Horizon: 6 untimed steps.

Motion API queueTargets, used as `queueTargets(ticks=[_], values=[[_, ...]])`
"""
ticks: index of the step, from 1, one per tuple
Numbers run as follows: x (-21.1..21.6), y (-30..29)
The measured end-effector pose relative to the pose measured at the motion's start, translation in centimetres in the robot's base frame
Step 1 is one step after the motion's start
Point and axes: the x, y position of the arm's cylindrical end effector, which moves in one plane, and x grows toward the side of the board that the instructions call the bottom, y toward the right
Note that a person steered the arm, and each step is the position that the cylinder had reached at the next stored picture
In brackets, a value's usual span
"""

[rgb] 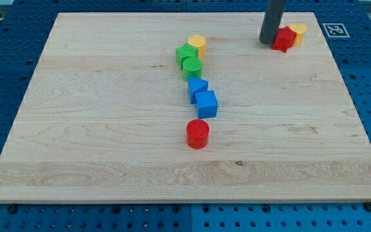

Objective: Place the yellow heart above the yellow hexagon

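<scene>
yellow heart (298,31) lay touching the red block's (283,39) right side, near the surface's (95,148) top-right corner | tool: my tip (266,42), a bare rod grasping nothing, stood just left of the red block, likely poised to push | yellow hexagon (197,44) sat well left, so most travel remained

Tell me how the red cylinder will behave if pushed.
The red cylinder stands upright on its flat end, so it will probably slide rather than roll. It stands apart from the other blocks, so it likely moves alone. An off-centre push may make it veer.
</scene>
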Motion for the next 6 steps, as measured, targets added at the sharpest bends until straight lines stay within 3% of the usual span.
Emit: queueTargets(ticks=[2, 3, 4, 5, 6], values=[[3.1, 0.0], [8.1, 3.7], [10.2, 10.0], [5.7, 13.7], [-1.9, 12.8]])
